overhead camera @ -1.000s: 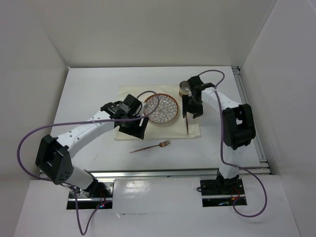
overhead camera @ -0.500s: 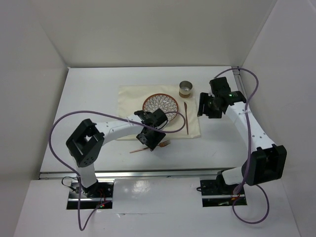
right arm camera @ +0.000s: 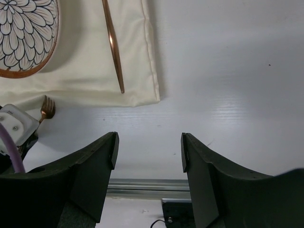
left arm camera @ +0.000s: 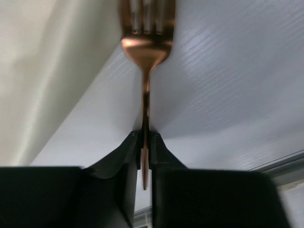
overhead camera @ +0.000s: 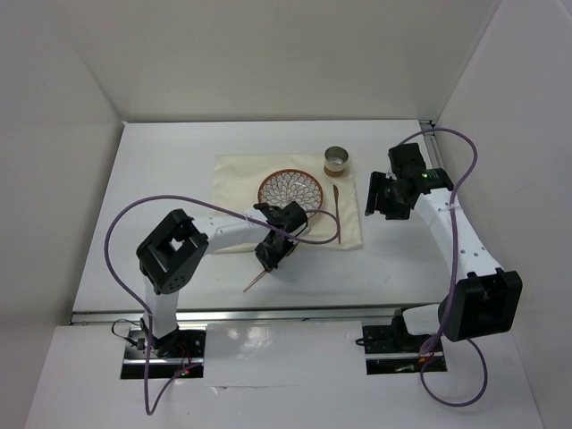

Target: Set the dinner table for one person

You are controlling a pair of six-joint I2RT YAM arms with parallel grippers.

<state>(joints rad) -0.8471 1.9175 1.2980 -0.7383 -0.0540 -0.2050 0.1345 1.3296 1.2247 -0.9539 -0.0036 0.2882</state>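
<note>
The fork [left arm camera: 145, 85] is the piece in hand. The left end effector [overhead camera: 273, 250] is clenched on its thin copper handle, on the near side of the plate [overhead camera: 291, 193], just off the near edge of the cream cloth [overhead camera: 237, 183] and over the white tabletop [overhead camera: 161, 179]. The left wrist view shows the two dark fingers [left arm camera: 124, 156] squeezing the handle from either side. The tines point away from the camera and the handle's end pokes out below the pinch. I cannot tell whether the tines rest on the tabletop or hang just above it. The fork looks light, stiff and smooth, probably polished metal. It should not bend, but a narrow pinch on so slim a stem could let it swivel or slide. A hold near the middle of the handle, as here, seems the best place, with the tines left free to be laid down beside the plate. The tabletop is matte, flat and rigid, so it should take the fork without it skating far. The cloth is soft and may ruck if dragged. The right end effector [right arm camera: 149, 142] stands released and empty, well to the right of the plate and past the cloth's right edge. A slim copper utensil [right arm camera: 113, 42] lies on the cloth just right of the plate, and a small metal cup [overhead camera: 336, 160] stands beyond and to the right of it.
</note>
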